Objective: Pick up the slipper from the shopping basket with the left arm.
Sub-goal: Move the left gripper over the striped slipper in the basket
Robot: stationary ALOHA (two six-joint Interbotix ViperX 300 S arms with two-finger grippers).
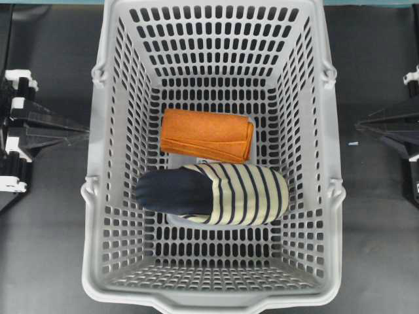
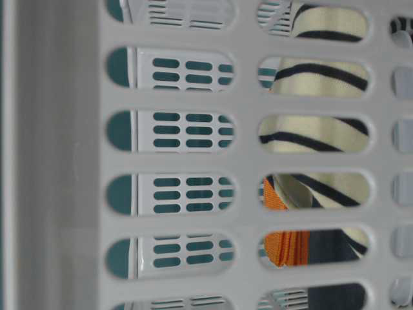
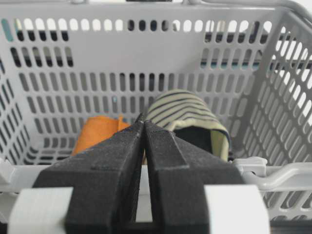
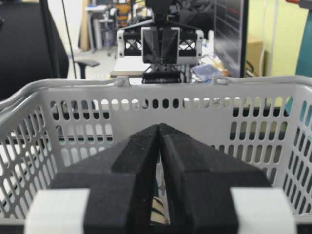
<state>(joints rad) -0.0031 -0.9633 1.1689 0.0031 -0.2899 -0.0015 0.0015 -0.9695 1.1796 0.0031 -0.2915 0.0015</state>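
Black textured tool [image 3: 143, 127] fingers, white mounts

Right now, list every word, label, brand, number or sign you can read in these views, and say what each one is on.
None can be read.
The slipper: navy stripes only, no label showing.
The orange cloth: no tag visible.
The basket: plain grey slotted plastic, no marking.
The left gripper and right gripper: plain black fingers, both shut.
Background clutter in the right wrist view: too small and blurred to read.

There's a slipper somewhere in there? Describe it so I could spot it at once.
Look inside the big grey shopping basket. On its floor lie two soft things; the slipper is the nearer one, cream with navy stripes and a dark navy end, unlike the plain orange cloth.
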